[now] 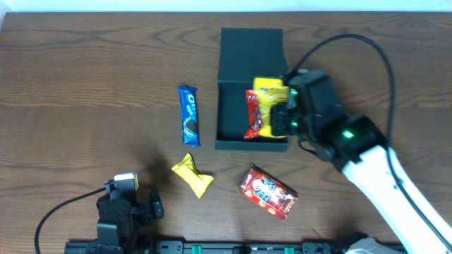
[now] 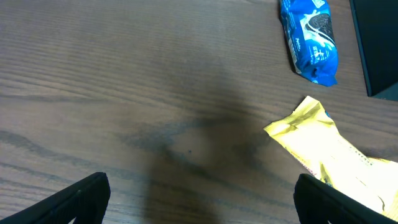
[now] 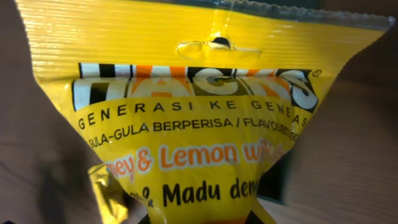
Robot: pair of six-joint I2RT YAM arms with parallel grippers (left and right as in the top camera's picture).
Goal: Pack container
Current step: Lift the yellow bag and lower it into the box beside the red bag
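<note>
The container (image 1: 222, 106), a dark box with its flap lid (image 1: 251, 53) lying open at the back, sits mid-table. A red packet (image 1: 252, 113) lies inside it. My right gripper (image 1: 284, 116) is shut on a yellow candy packet (image 1: 270, 93) and holds it over the box's right side. The packet fills the right wrist view (image 3: 199, 93), pinched at the bottom. My left gripper (image 1: 131, 201) is open and empty near the front left; its fingers (image 2: 199, 199) hover over bare wood.
A blue Oreo packet (image 1: 189, 115) lies left of the box, also in the left wrist view (image 2: 309, 37). A small yellow packet (image 1: 192, 175) (image 2: 329, 155) and a red packet (image 1: 268, 192) lie in front of the box.
</note>
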